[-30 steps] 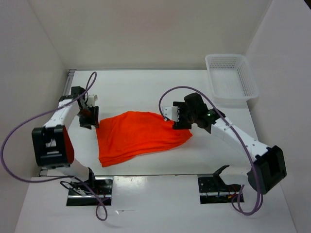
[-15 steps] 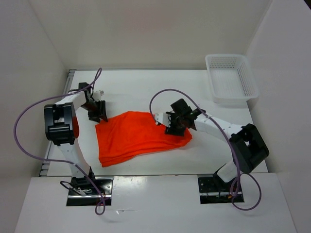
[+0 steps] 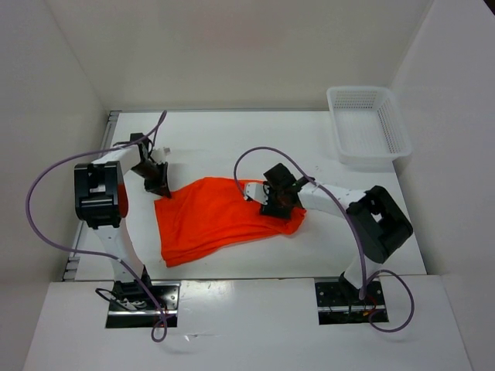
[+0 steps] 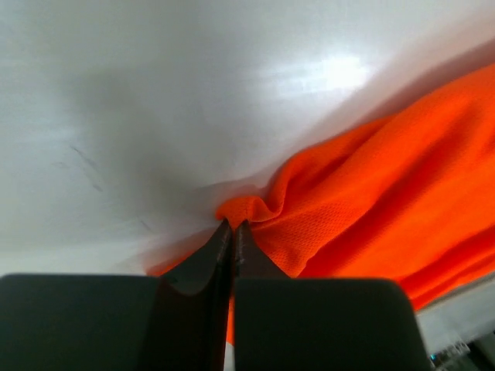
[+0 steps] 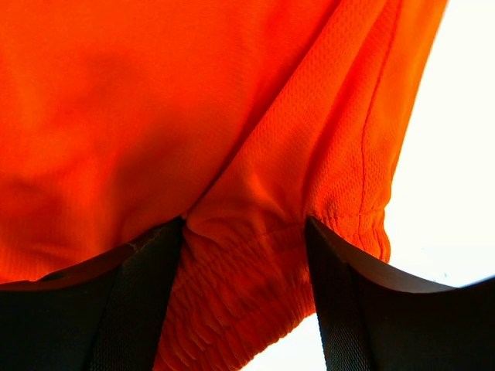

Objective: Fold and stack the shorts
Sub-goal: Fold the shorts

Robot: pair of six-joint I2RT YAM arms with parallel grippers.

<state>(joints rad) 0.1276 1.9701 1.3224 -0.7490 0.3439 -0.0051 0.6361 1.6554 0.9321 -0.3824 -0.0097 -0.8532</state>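
The right gripper (image 3: 271, 202) has slid a little to the left over the bright orange soft cloth shorts (image 3: 216, 220), and its arm has bent in closer behind it; the left gripper (image 3: 160, 188) has moved to the right and down, and the corner of the shorts beside it has come a little to the right with it.

The shorts lie flat on the smooth white table (image 3: 232, 139), stretched out between the two grippers; the left gripper sits at their far left corner and the right gripper sits on their far right edge.

In the left wrist view the left gripper (image 4: 232, 226) is pinched tight, its two dark fingers pressed together; a small puckered corner of the shorts (image 4: 371, 178) sits right at its tips, and a thin bit of orange shows between the fingers lower down, so it is grasping that corner.

In the right wrist view the right gripper (image 5: 246, 224) is spread wide; the crinkly stretchy waistband of the shorts (image 5: 193, 116) is bunched up in the gap between its two fingers, and more orange cloth lies just ahead of them.

A white mesh plastic basket (image 3: 367, 127) sits well apart from the right gripper, far out past it on its right side.
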